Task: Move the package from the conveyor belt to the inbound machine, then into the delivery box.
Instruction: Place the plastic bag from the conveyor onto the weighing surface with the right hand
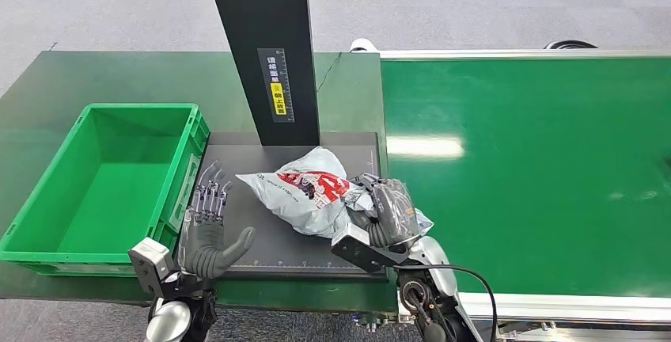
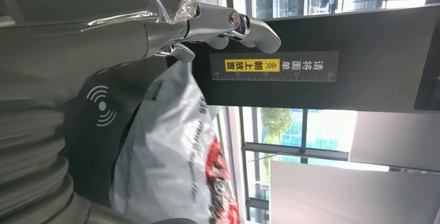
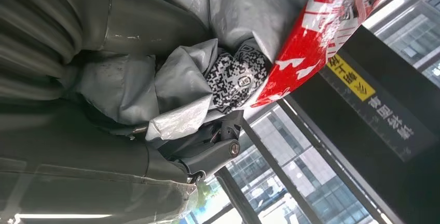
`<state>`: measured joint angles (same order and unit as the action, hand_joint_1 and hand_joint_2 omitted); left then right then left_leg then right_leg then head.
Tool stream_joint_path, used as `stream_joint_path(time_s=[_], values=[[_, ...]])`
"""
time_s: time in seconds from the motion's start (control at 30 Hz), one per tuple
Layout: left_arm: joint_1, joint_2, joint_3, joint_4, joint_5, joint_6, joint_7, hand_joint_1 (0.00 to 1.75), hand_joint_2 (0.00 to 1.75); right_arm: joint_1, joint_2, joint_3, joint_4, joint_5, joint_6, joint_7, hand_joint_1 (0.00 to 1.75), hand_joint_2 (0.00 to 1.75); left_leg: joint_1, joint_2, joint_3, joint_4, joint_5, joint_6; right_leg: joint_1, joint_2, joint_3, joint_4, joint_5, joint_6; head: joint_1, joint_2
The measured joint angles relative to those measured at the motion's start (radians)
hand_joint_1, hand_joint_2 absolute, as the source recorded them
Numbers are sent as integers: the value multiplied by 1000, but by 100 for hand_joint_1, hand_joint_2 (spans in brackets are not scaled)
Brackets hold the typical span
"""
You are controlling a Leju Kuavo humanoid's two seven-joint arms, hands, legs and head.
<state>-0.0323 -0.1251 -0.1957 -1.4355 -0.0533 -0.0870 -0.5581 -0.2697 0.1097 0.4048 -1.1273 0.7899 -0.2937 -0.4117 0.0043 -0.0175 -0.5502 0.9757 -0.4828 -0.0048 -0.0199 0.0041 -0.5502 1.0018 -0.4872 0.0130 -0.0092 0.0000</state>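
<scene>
The right hand (image 1: 388, 214) is seen grasping the near end of the crumpled grey plastic package with red print (image 1: 305, 191); the package lies on the flat dark scanning plate of the inbound machine (image 1: 237, 223), label side partly upward; the left hand (image 1: 210, 227) is held released, fingers spread, just beside the package, not touching it. For the step in hand, the grip is best kept firm on the bunched film while the bag is settled flat under the black upright scanner column (image 1: 265, 49). The open green plastic delivery box (image 1: 47, 191) stands just left of the plate; its raised rim must be cleared; the green conveyor belt (image 1: 538, 160) lies to the right.
</scene>
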Motion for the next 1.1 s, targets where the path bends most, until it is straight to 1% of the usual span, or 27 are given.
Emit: stream_joint_path(time_s=[0.1,0.17,0.3,0.5,0.57,0.7,0.73,0.83,0.87,0.93,1.0,1.1], values=[[0,2,-1,0,0,0,0,0,175,-9,-1,10,20,2,3,3,175,175,0,0,0,0,0,0,0,0,0,0,0,0,0,0],[0,4,-2,0,2,-3,0,0,175,-19,-2,20,34,15,20,20,175,175,0,0,0,0,0,0,0,0,0,0,0,0,0,0],[-10,5,-8,4,8,-9,0,0,175,-66,-4,70,110,87,65,100,175,175,0,1,1,0,0,0,0,0,0,0,1,-1,0,0],[-27,5,-18,15,11,-15,0,0,175,-134,1,163,250,226,68,236,175,175,0,1,2,0,0,0,0,0,1,0,1,-1,0,0],[-33,5,-20,19,14,-15,2,0,175,-158,7,191,296,254,61,253,175,175,0,2,2,0,0,0,0,1,1,0,1,-1,0,0],[-48,6,-24,29,20,-16,6,0,175,-195,20,236,365,276,39,253,175,175,0,2,4,0,0,0,0,2,2,0,1,-1,0,0],[-51,6,-25,31,21,-16,7,0,175,-201,21,244,377,276,39,253,169,175,0,3,5,0,0,0,1,3,3,0,1,-2,0,0],[-56,7,-27,39,22,-16,9,0,175,-215,22,257,402,258,56,245,40,175,1,4,7,0,0,0,1,4,4,0,1,-2,0,0],[-58,7,-28,42,23,-16,10,0,175,-218,22,259,408,246,63,236,2,175,1,5,8,0,0,0,1,4,5,0,1,-2,0,0],[-61,7,-30,49,28,-16,10,0,175,-221,22,259,418,214,66,199,0,175,1,6,9,0,0,0,1,6,6,0,1,-2,0,0],[-64,7,-32,54,31,-16,11,0,175,-220,21,258,420,164,60,142,0,175,1,6,9,0,0,0,1,6,6,0,2,-3,0,0],[-67,9,-34,58,32,-16,11,0,175,-201,19,249,396,49,76,51,0,175,1,6,9,0,0,0,1,6,5,0,2,-3,0,0]])
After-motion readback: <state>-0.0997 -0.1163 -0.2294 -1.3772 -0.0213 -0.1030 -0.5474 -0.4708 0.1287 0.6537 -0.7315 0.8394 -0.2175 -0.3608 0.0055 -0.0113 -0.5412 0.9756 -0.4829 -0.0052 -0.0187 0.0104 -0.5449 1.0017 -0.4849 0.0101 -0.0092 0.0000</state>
